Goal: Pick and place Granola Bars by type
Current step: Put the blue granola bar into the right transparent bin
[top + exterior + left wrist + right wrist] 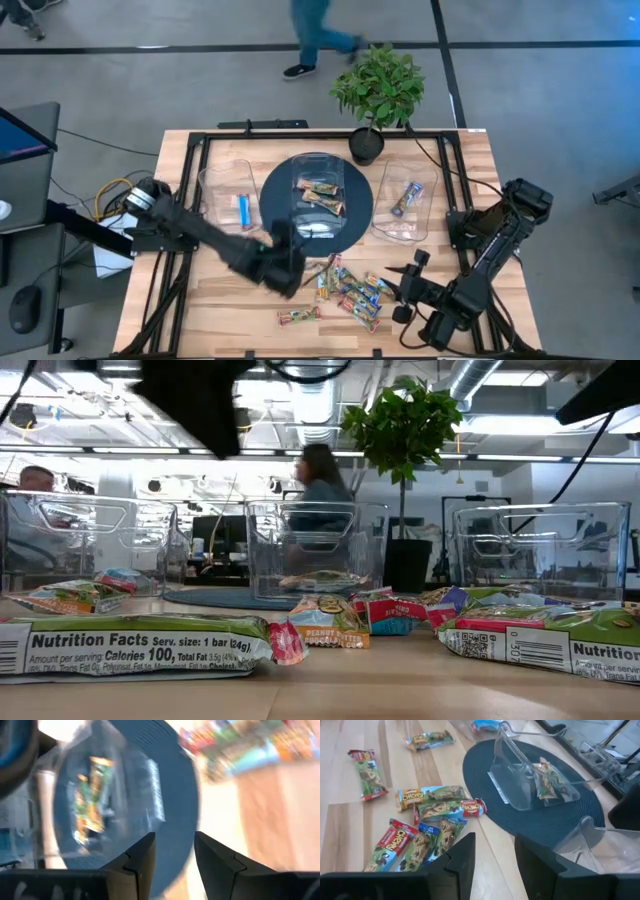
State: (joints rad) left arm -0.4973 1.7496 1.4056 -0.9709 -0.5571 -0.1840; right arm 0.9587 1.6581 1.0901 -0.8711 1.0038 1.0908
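Left gripper [283,262] hovers over the wooden table [180,310] at the near edge of the round dark mat [360,215], just beside the loose pile of Granola Bars [345,288]; its own wrist view shows the two dark fingers [137,862] set a little apart with nothing between them, though that picture is smeared, so the gap is probably narrow rather than wide. Right gripper [405,290] hovers at the table's front right, just beside the same pile; its fingers [462,857] are likewise parted and hold nothing.

Most bars lie scattered on the bare wood in front of the mat, some overlapping; one lies apart nearer the front edge [298,316]. Three clear tubs stand in a row: the middle tub [318,185], on the mat, holds two or so bars with brown and green wrappers [322,195]; the left tub [228,195] holds a blue and red one [244,207]; the right tub [405,200] holds a blue one [408,197]. A potted plant [378,90] stands at the table's far edge; a person [320,35] is on the floor beyond it.
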